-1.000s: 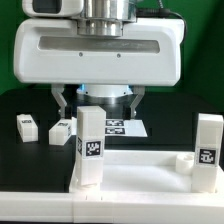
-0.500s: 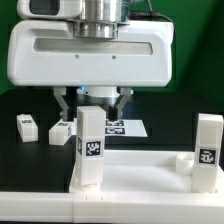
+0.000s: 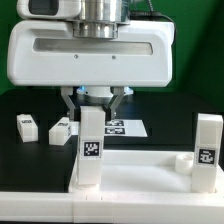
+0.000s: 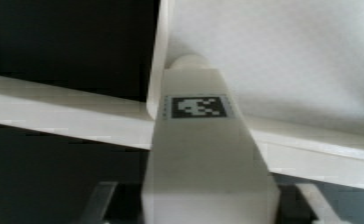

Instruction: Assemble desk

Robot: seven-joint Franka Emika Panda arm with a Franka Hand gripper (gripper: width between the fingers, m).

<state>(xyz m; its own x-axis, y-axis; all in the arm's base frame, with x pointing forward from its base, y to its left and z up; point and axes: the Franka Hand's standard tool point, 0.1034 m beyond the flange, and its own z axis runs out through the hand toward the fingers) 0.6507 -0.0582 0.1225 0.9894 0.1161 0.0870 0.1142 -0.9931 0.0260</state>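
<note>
Wrist view, smooth white square-section leg (image 4: 200, 160), tagged, upright between fingers (image 3: 119, 101), contact unclear.

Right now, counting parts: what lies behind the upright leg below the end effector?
The marker board lies flat behind the upright leg, with a loose leg lying beside it. The upright leg hides part of the board.

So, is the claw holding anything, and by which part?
Cannot tell: the claw straddles the top of the exterior view's left upright leg; contact hidden.
</note>
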